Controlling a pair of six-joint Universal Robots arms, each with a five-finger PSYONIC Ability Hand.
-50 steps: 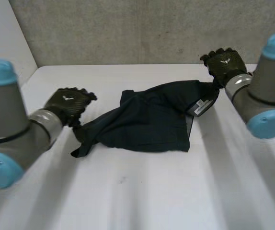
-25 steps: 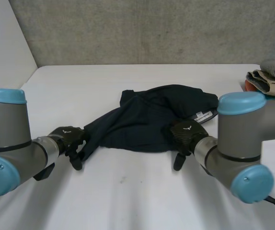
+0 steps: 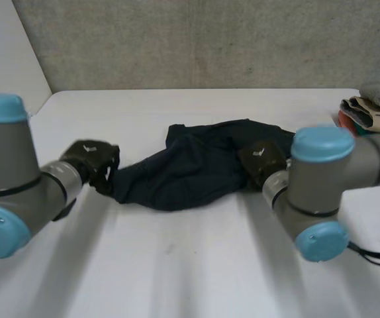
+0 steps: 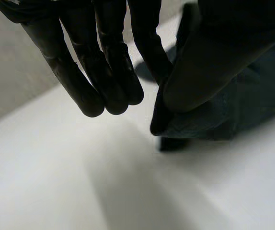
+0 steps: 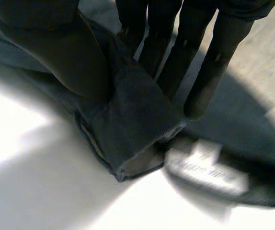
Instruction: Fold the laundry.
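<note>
Since half a second ago, head view, the right hand [image 3: 261, 159] has moved down onto the right end of the dark garment [image 3: 190, 169], mid-table [image 3: 177, 265], and the left hand [image 3: 92, 162] sits at its left end. Left wrist view: thumb and one finger pinch the garment's corner, with the other fingers straight. Right wrist view: thumb and fingers clamp a bunched hem beside a white label [image 5: 204, 165]. Judged step: both ends are gripped, and next they need lifting and spreading flat.
</note>
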